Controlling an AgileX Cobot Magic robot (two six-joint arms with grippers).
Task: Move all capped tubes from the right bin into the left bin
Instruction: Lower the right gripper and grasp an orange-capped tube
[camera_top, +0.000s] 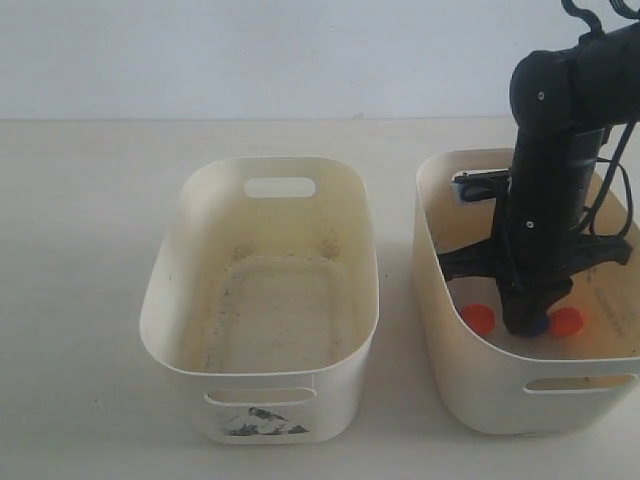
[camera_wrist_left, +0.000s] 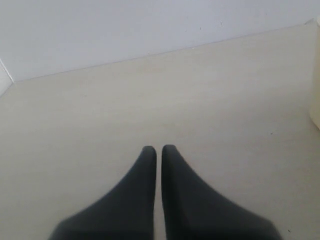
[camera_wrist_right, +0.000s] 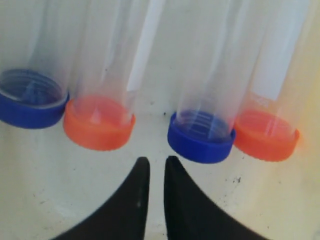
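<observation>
Several capped tubes lie side by side in the cream-yellow right bin (camera_top: 520, 405). In the right wrist view their caps run dark blue (camera_wrist_right: 30, 106), orange (camera_wrist_right: 99, 125), dark blue (camera_wrist_right: 201, 139), orange (camera_wrist_right: 265, 136), on the bin's speckled floor (camera_wrist_right: 55, 185). My right gripper (camera_wrist_right: 157, 161) is barely open and empty, with its tips just short of the gap between the middle orange and blue caps. From the exterior view it (camera_top: 522, 322) reaches down into that bin between two orange caps (camera_top: 478, 319) (camera_top: 566, 321). The off-white left bin (camera_top: 165, 300) holds no tubes. My left gripper (camera_wrist_left: 156, 148) is shut over bare table.
The right arm's dark body (camera_top: 545, 200) and its cables fill much of the right bin. A narrow strip of table (camera_top: 397, 300) separates the two bins. A cream edge (camera_wrist_left: 316, 100) shows at the side of the left wrist view.
</observation>
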